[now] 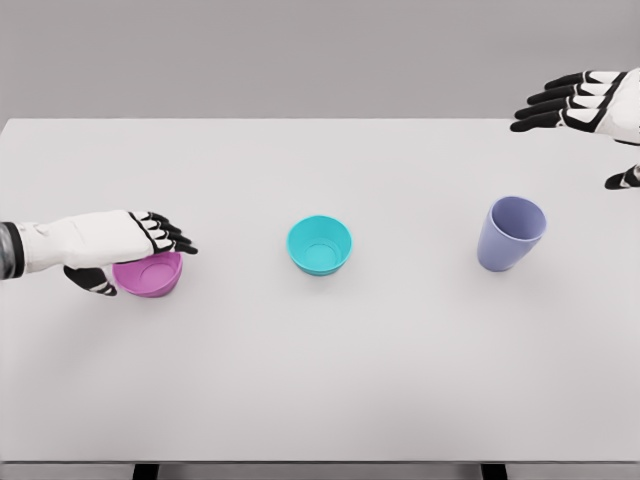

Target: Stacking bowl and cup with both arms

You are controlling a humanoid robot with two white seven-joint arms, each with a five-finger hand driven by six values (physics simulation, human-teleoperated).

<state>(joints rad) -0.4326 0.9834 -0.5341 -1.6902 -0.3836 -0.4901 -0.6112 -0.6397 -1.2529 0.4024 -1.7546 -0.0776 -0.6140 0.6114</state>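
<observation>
A magenta bowl [152, 277] sits upright on the left part of the white table [320, 380]. My left hand [135, 260] reaches in from the left and hovers over the bowl's far-left rim. Its fingers [170, 236] stretch across the top and the thumb hangs by the bowl's near-left side, with no grip visible. A teal bowl [320, 245] stands at the table's middle. A lavender cup [511, 233] stands upright to the right. My right hand [580, 125] floats above the far right corner with fingers spread, well behind the cup and holding nothing.
The table's far edge runs across the top of the view, with a plain grey wall behind it. Wide bare surface lies in front of the three vessels down to the near edge.
</observation>
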